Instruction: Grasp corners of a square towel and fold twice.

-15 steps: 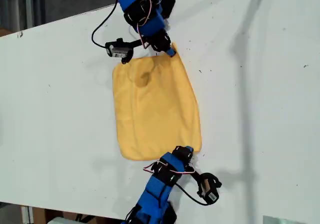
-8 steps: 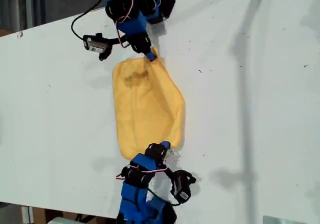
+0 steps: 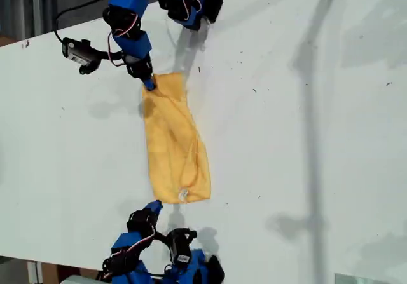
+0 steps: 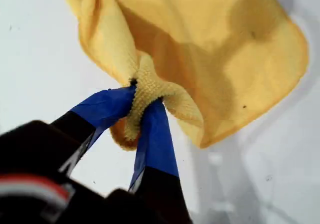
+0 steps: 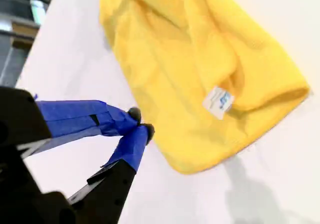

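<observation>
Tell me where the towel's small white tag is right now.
The white tag lies on top of the folded towel near its lower edge in the exterior view, close to my second gripper, whose tips are shut and off the cloth.

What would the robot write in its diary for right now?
first fold | towel folded over | my first gripper pinching corner | my second gripper shut, off cloth

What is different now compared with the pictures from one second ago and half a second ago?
Both arms swept toward the exterior view's left, folding the towel in half. My first gripper is shut on one corner. My second gripper has let go of the other corner: its fingers are closed on nothing, clear of the cloth, whose white tag now faces up. The table and the towel's place are unchanged.
</observation>
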You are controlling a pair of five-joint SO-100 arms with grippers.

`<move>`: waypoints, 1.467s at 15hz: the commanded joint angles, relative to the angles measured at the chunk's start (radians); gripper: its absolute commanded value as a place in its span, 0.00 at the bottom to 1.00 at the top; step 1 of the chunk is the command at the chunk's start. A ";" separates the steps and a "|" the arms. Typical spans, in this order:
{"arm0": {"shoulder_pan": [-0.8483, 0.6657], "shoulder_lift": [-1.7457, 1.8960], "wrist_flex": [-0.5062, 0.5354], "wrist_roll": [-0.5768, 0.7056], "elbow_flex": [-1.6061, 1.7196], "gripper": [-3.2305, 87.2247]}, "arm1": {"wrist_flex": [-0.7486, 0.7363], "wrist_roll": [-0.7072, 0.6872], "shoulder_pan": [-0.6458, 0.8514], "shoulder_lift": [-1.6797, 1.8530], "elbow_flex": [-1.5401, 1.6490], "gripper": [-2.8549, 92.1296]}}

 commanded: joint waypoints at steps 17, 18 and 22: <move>-0.034 -1.089 -0.158 0.011 -0.646 0.24 | -0.155 -0.064 0.002 0.011 0.084 0.03; -0.031 -1.154 -0.112 -0.002 -0.730 0.24 | -0.155 -0.063 0.003 0.054 0.117 0.03; -0.015 -1.177 -0.032 -0.018 -0.747 0.19 | -0.132 -0.057 0.009 0.158 0.181 0.03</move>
